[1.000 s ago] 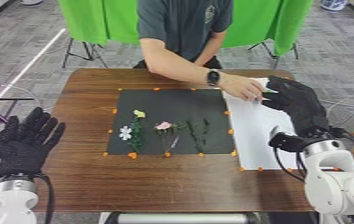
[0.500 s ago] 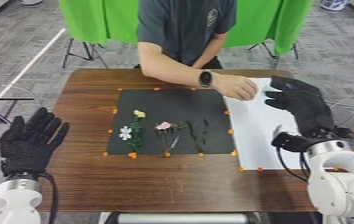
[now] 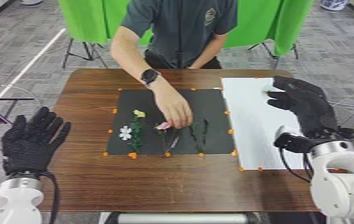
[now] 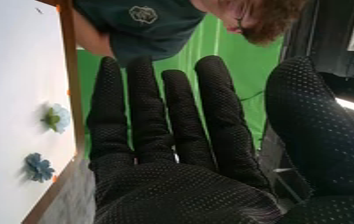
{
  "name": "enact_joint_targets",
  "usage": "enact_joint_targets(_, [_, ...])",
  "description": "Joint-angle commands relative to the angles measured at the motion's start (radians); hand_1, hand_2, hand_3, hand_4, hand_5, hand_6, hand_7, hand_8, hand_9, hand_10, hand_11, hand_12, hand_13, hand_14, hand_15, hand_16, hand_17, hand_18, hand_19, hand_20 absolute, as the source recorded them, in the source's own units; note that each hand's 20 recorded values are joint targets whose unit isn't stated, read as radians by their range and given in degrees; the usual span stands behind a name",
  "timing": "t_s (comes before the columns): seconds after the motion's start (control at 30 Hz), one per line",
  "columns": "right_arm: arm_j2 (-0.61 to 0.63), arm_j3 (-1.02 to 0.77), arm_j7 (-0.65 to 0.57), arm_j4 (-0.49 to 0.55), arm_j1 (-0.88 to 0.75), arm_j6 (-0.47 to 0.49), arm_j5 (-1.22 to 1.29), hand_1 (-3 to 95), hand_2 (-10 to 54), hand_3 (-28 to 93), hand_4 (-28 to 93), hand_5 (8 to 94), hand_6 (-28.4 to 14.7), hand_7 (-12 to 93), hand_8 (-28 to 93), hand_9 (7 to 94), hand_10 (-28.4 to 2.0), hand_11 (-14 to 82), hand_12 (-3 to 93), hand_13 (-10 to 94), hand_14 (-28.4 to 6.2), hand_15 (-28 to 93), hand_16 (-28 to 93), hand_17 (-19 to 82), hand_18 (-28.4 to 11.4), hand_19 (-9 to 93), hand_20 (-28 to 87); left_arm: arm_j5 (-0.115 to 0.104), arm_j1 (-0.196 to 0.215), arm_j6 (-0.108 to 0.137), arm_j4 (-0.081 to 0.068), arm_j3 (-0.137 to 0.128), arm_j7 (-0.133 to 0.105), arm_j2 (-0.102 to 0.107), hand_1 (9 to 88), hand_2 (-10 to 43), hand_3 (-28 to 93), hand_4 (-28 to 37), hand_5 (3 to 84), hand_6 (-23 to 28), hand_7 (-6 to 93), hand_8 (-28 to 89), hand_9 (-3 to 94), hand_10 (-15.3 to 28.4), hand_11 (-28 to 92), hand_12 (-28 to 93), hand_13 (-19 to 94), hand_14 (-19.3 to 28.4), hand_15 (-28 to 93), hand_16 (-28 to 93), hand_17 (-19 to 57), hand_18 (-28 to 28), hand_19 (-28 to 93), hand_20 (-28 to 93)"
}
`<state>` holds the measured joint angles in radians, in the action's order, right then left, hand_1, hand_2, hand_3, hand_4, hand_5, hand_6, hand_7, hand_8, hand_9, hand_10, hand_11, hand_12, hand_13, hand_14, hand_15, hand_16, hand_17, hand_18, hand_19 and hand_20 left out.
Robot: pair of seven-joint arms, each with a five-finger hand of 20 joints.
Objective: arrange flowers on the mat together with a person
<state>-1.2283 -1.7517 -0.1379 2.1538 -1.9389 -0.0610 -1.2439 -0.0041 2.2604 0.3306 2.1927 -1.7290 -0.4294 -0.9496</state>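
Along the near part of the worktop's [image 3: 156, 185] left edge hangs the left hand [image 3: 29, 147], fingers straight, slightly apart, holding nothing. Near the mat's [image 3: 156, 100] near edge end the stems: slim, probably bendy, almost weightless, apt to roll or cross if brushed. The white flower [image 3: 125, 133] lies toward the mat's left edge; its flat petals look easily creased, so a light pinch beneath the bloom suits it. The thin green sprigs [image 3: 201, 136] lie nearer the right edge and want a mid-stem hold. The pink flower [image 3: 164, 125] is likely soft and bruisable: take its stem, never the head. The person's hand [image 3: 174, 111] reaches just beside it; whether they touch I cannot tell. The yellow flower [image 3: 139, 113] lies toward the far left corner. Beyond, the right hand [image 4: 187, 192] is above the white sheet's [image 3: 253, 130] right edge, fingers extended, thumb apart, empty. On that sheet lie a blue flower [image 4: 39, 167] and a pale flower [image 4: 58, 118], small heads best lifted gently from the sides.
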Motion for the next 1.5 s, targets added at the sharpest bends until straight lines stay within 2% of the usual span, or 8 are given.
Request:
enact_joint_targets(0.03, [0.008,-0.012,0.0,0.01,-0.013,-0.001,-0.003,31.8,3.2,80,-24,49.7,-5.1,20,-14,41.8,-14.4,12.5,13.0,37,-14.7,32,15,16,-18.8,59,20,0.0,0.0,0.004,-0.008,0.009,0.003,-0.006,31.7,13.1,73,-27.3,57.2,8.3,24.5,-8,55.0,16.2,28,20,44,18.1,55,2,0.2,18.9,43,28])
enact_joint_targets(0.3, [0.004,-0.014,-0.01,0.012,-0.018,0.001,-0.003,31.8,3.1,80,-24,49.7,-5.1,20,-14,41.6,-14.5,12.5,13.0,37,-14.8,32,15,16,-18.9,59,20,-0.003,-0.002,0.007,-0.011,0.01,0.007,-0.007,31.7,13.1,73,-27.3,57.2,8.4,24.4,-8,55.0,16.2,28,20,44,18.1,55,2,0.3,18.8,43,28])
enact_joint_targets(0.43, [0.006,-0.015,-0.01,0.008,-0.014,-0.003,-0.008,31.9,3.1,80,-24,49.6,-5.1,20,-14,41.6,-14.4,12.5,13.0,37,-14.9,32,15,16,-18.9,59,20,-0.003,0.011,0.01,-0.005,0.002,-0.002,-0.01,31.7,13.1,73,-27.3,57.2,8.4,24.5,-8,55.0,16.2,28,20,44,18.1,55,2,0.3,18.8,43,28])
enact_joint_targets(0.6, [0.003,-0.019,-0.008,0.01,-0.017,-0.005,-0.004,32.0,3.1,80,-24,49.5,-5.1,20,-14,41.5,-14.4,12.6,13.0,37,-14.8,32,15,16,-18.9,59,20,-0.002,0.001,0.006,-0.009,0.006,0.002,-0.006,31.7,13.1,73,-27.3,57.2,8.4,24.4,-8,55.0,16.2,28,20,44,18.1,55,3,0.3,18.8,43,28])
enact_joint_targets(1.07, [0.015,-0.031,0.004,0.004,-0.003,0.013,-0.054,31.8,2.9,80,-24,49.4,-5.1,20,-14,41.4,-14.4,12.4,13.0,37,-14.8,32,15,16,-19.1,58,19,-0.007,0.025,0.01,0.002,-0.001,-0.01,-0.012,31.5,12.9,73,-27.2,57.2,8.3,24.5,-8,54.9,16.2,28,20,44,18.1,55,2,0.2,18.8,43,28])
enact_joint_targets(1.2, [0.032,-0.024,0.014,-0.014,0.007,-0.022,-0.189,31.8,2.8,80,-24,49.3,-5.2,20,-14,41.4,-14.4,12.4,13.0,36,-14.5,31,14,16,-16.7,53,16,-0.004,0.019,0.015,0.003,-0.005,-0.01,-0.008,31.5,12.9,73,-27.2,57.1,8.4,24.5,-8,55.0,16.2,28,20,43,18.1,55,2,0.2,18.8,43,28])
enact_joint_targets(1.33, [0.035,-0.026,0.03,-0.024,0.001,-0.036,-0.335,31.4,2.5,81,-24,49.3,-4.9,20,-14,41.6,-14.5,12.9,12.7,30,-12.4,26,12,14,-13.9,48,13,0.024,0.024,0.011,0.007,-0.007,-0.008,-0.005,31.6,12.9,73,-27.2,57.1,8.5,24.4,-8,54.7,16.2,28,20,43,18.2,54,2,0.2,18.8,43,28])
enact_joint_targets(1.5, [0.056,-0.017,0.075,-0.121,0.047,-0.048,-0.717,31.3,1.6,81,-24,48.1,-4.2,20,-14,39.5,-14.0,10.9,11.9,24,-10.7,20,8,9,-12.5,46,11,0.016,0.028,0.009,0.008,-0.007,-0.011,-0.006,31.5,12.8,73,-27.1,57.1,8.4,24.4,-8,54.6,16.2,28,20,43,18.2,54,2,0.3,18.8,43,28])
